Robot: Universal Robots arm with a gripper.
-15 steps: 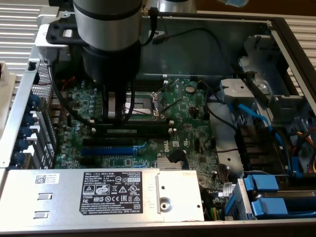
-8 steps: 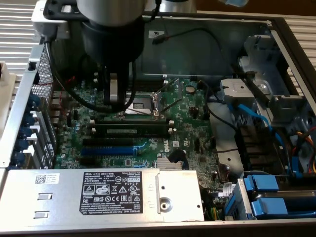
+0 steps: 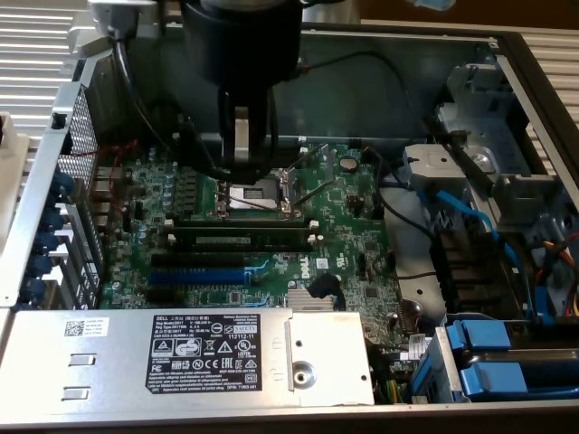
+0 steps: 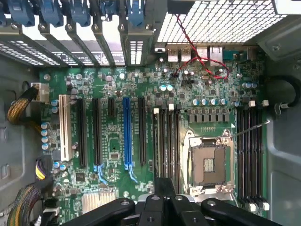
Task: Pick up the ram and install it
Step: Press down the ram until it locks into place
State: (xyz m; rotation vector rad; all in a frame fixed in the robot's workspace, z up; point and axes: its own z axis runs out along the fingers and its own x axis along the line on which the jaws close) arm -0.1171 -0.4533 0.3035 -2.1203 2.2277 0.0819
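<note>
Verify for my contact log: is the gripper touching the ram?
Apart. The exterior view shows the gripper above the CPU socket, with the ram wholly uncovered beside it.

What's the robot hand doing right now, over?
Gripper shut, hanging over the CPU socket. Ram sits in its slot beside the socket, not held. Nothing blocking it, over.
</note>
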